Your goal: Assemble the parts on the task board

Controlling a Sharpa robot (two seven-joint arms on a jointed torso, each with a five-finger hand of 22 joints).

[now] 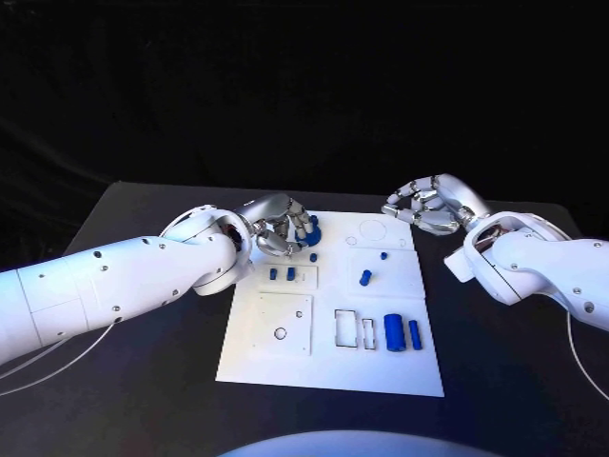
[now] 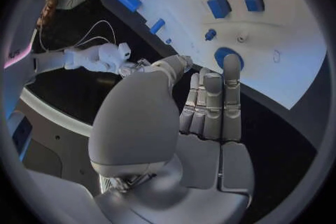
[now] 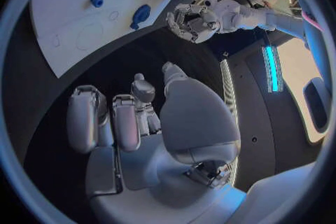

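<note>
The white task board [image 1: 329, 367] lies in the middle of the black table. My left hand [image 1: 280, 227] hovers over its far-left corner. Its fingers [image 2: 212, 102] are stretched out side by side and hold nothing. Their tips end just short of a round blue part [image 2: 228, 57] seated in the board. Two small blue blocks [image 1: 283, 274] stand near it, with blue pegs [image 1: 365, 278] toward the centre. Two blue cylinders [image 1: 403, 334] lie at the near right. My right hand [image 1: 425, 205] hangs off the board's far-right corner with its fingers [image 3: 115, 120] curled in on nothing.
Empty outlined recesses [image 1: 348, 327] and a square inset plate [image 1: 284, 324] mark the board's near half. A faint ring [image 1: 373, 229] is drawn at its far side. Bare black table [image 1: 154, 381] lies on both sides of the board.
</note>
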